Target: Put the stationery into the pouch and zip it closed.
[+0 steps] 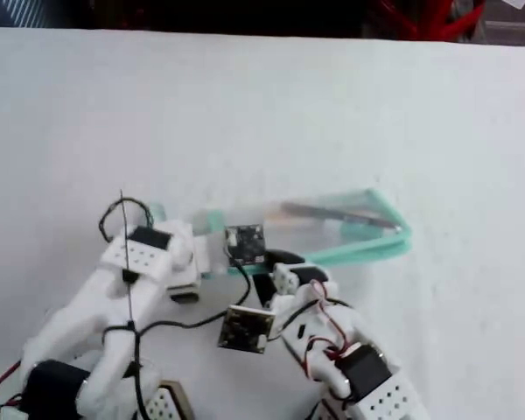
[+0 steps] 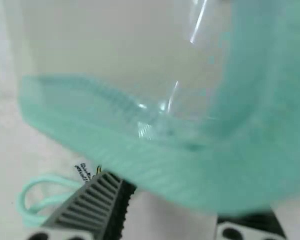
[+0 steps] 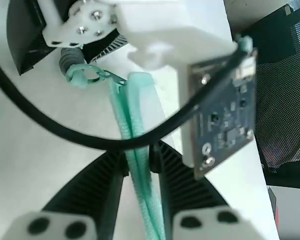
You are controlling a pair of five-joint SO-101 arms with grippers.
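A clear pouch [image 1: 354, 229] with teal edging lies on the white table [image 1: 262, 114], with a pen [image 1: 332, 213] and other stationery inside. My right gripper [image 1: 276, 267] is at the pouch's near edge. In the right wrist view this gripper [image 3: 139, 167] is shut on the teal zipper band [image 3: 137, 115]. My left gripper [image 1: 206, 255] is at the pouch's left end, beside the teal zip pull loop [image 3: 82, 76]. Close in front of the left wrist camera, the pouch's teal edge [image 2: 155, 170] runs across above a ribbed finger [image 2: 92, 205], hiding the tips. The pull loop [image 2: 37, 197] lies beside that finger.
The two arms crowd together at the table's near edge, with black cables [image 1: 192, 322] and a small camera board [image 1: 245, 328] between them. The table's far edge [image 1: 262, 37] meets a dark background, with red objects [image 1: 429, 17] behind it.
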